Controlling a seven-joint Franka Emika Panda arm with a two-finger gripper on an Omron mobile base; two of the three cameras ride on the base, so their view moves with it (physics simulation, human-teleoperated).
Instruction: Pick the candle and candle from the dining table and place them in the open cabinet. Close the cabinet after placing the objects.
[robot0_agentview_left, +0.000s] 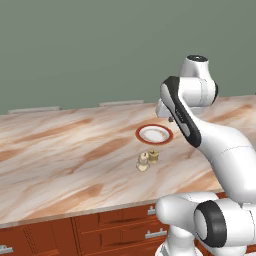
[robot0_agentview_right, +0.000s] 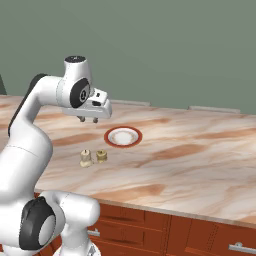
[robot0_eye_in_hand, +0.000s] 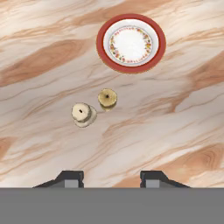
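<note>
Two small candles stand side by side on the marble dining table. The pale cream, knobby candle is the taller one. Close beside it sits the squat tan-yellow candle. My gripper hangs well above the table, back from the candles, pointing straight down. It is open with nothing between its fingertips. The cabinet is in view.
A red-rimmed white plate lies just beyond the candles. Reddish-brown drawers with silver handles run under the table's front edge. A plain green wall rises behind the table.
</note>
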